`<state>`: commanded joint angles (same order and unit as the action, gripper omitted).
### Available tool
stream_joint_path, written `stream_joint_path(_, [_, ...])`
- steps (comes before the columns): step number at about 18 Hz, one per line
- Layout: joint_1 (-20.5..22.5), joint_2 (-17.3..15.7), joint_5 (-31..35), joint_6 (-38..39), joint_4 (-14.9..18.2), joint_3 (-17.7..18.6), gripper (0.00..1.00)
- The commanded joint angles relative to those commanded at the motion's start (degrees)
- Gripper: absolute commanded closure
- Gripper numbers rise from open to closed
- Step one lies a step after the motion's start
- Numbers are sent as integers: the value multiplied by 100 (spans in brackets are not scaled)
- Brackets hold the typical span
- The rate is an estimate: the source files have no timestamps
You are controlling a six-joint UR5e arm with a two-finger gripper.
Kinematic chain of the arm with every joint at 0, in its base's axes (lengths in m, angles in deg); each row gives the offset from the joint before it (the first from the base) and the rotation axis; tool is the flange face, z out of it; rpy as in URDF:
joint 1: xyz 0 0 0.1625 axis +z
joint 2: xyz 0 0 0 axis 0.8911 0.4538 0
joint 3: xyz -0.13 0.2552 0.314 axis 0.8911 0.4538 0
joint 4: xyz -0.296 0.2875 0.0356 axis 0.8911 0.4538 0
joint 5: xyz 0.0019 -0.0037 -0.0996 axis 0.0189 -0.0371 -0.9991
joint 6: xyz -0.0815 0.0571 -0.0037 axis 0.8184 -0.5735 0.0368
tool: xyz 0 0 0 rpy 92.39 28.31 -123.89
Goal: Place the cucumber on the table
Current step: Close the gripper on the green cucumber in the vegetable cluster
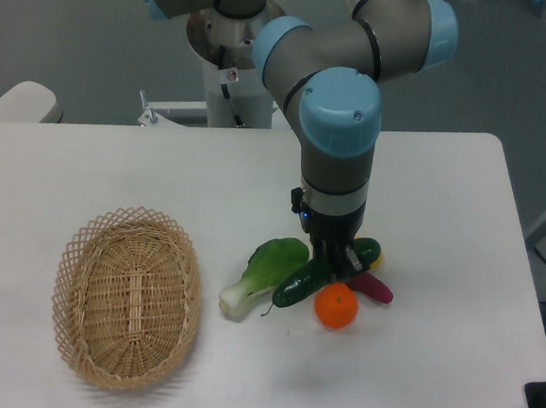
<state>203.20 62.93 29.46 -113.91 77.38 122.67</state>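
- Under the arm, right of centre above the white smooth worktop (445,180), hangs the dark green, glossy, slim cucumber (297,288); its middle is hidden by the tool (336,262).
- The tool's black fingers hold the cucumber.
- A round orange (336,306) sits below it; a purple piece (372,287) is partly covered.
- A leafy light-green bok choy (262,277) lies to the left.
- An oval woven wicker basket (127,295) stands well apart.
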Motion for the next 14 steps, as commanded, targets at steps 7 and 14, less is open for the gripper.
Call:
stream_joint_path(7, [0,0,26,-17,9,61,74])
stream_joint_path(14, [0,-9,44,-236,-88,325,74])
